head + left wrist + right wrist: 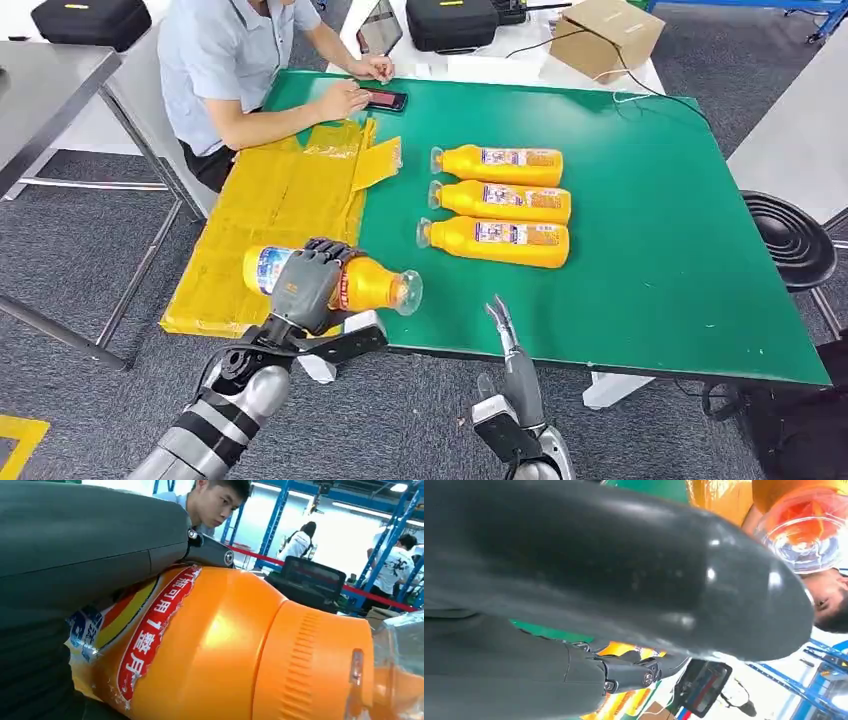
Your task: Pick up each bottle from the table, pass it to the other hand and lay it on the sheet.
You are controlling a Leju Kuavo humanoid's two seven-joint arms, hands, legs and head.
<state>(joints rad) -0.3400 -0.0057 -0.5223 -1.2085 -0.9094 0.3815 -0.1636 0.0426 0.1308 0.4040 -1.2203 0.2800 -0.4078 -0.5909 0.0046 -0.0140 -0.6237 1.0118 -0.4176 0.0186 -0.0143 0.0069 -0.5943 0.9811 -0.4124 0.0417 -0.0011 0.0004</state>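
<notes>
From the head view, the left hand (312, 285) grips 1 orange bottle (370, 284) around its middle, held lying sideways with its clear cap pointing toward the right hand (507, 345). The bottle hangs over the yellow sheet on the green table (660, 260). The right hand is empty, its fingers straight and apart, near the cap but not touching it. 3 more bottles (500, 200) lie side by side on the table. A person (240, 70) sits at the far side, hands on a phone (385, 99).

In the left wrist view, the fingers (90, 545) wrap the labelled body of the bottle (225, 645). The grip looks firm, yet the smooth plastic could slide if the hand loosens early.

In the right wrist view, the thick grey thumb (624, 570) blocks much of the scene; the clear cap (804, 530) sits beyond it. The likely risk: a release away from the sheet would drop the bottle off the table edge to the floor.
</notes>
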